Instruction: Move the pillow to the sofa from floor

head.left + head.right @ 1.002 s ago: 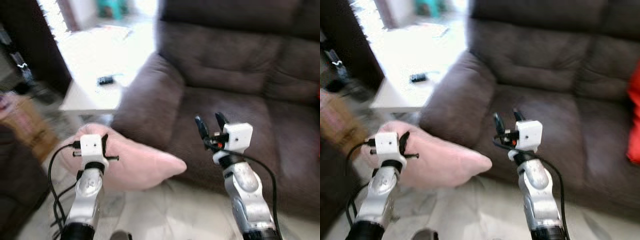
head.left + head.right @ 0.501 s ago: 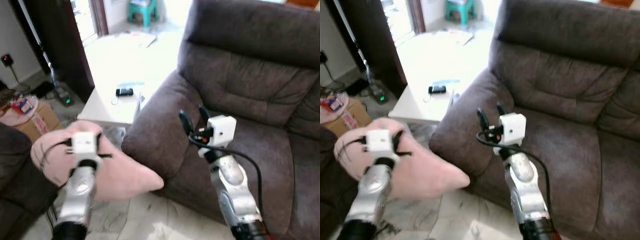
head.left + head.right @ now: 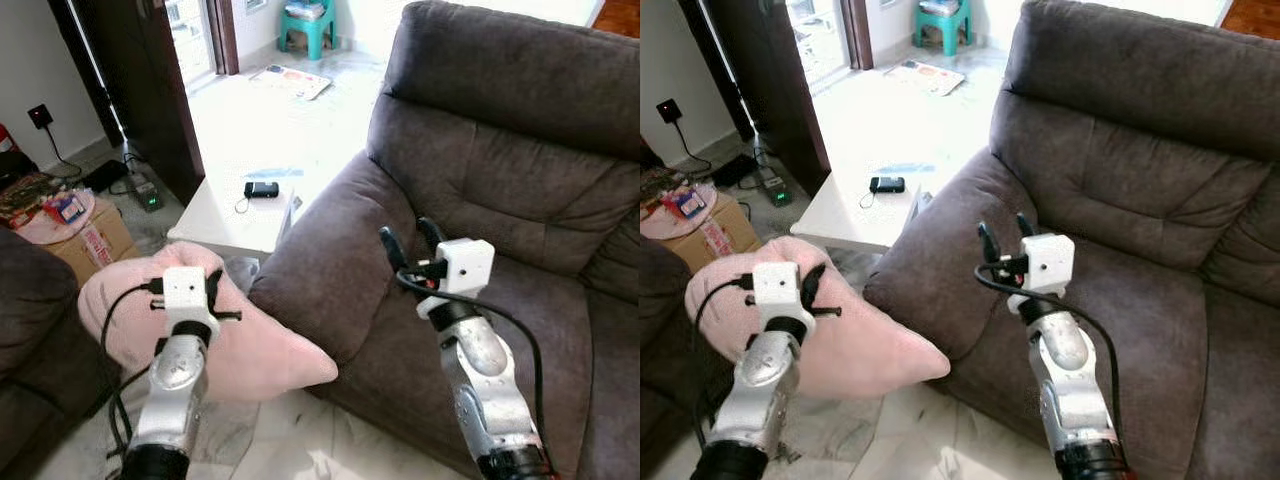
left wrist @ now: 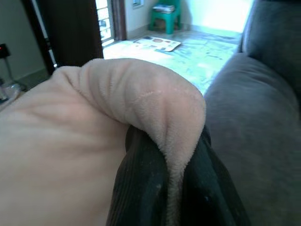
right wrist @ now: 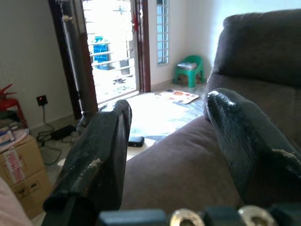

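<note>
A pink pillow point(image 3: 255, 355) hangs off the floor to the left of the dark brown sofa point(image 3: 500, 190), beside its armrest point(image 3: 320, 265). My left gripper point(image 3: 212, 296) is shut on the pillow's upper edge; in the left wrist view the black fingers point(image 4: 141, 188) pinch a fold of the pink fabric point(image 4: 155, 103). My right gripper point(image 3: 408, 244) is open and holds nothing, raised over the sofa's armrest and seat. Its two black fingers point(image 5: 103, 155) stand wide apart in the right wrist view.
A low white table point(image 3: 235, 215) with a small black device point(image 3: 262, 189) stands behind the armrest. A cardboard box point(image 3: 85, 235) and a dark seat point(image 3: 30, 330) are at the left. A dark door frame point(image 3: 150, 80) and a teal stool point(image 3: 308, 20) lie farther back.
The camera has swung and steadied, so the scene sits sharper and shifted. The left gripper still holds the pillow. The right gripper stays open above the armrest.
</note>
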